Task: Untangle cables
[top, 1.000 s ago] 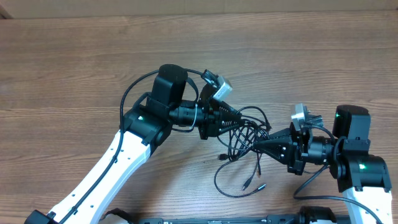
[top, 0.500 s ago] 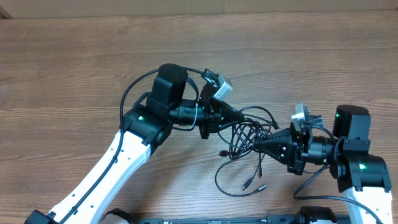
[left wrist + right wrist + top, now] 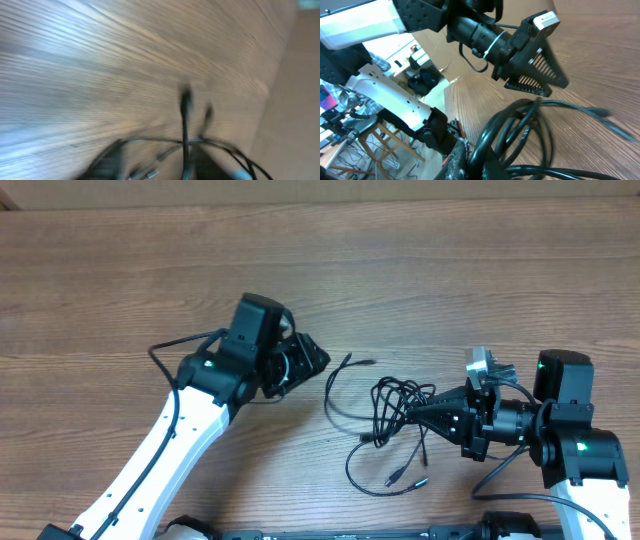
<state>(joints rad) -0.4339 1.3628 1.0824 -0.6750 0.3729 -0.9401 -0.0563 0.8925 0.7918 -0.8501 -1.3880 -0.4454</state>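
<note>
A: Clamping with the right claw, nipped narrow on the near edge of the cable bundle, right of centre in the overhead frame.

B: Looks thin, black and floppy. Weighs next to nothing, surely, and probably swings at any tug.

A: Agreed. Won't break easily, but could cinch tighter if yanked. Better to pinch a single strand near a free end than to grab the knot itself.

B: Spot the loose strand? Arcs up and left out of the tangle, ending in a connector just above it.

A: Good candidate. Also two plugs hanging below the bundle, lower centre, at the end of a wide loop.

B: And the left claw?

A: Sits left of centre, apart from every cable, seemingly carrying nothing. Partly open, though hard to see: too dark from above, side-on in the right wrist view, smeared to a blur in its own.

B: All held up above a wooden table.
</note>
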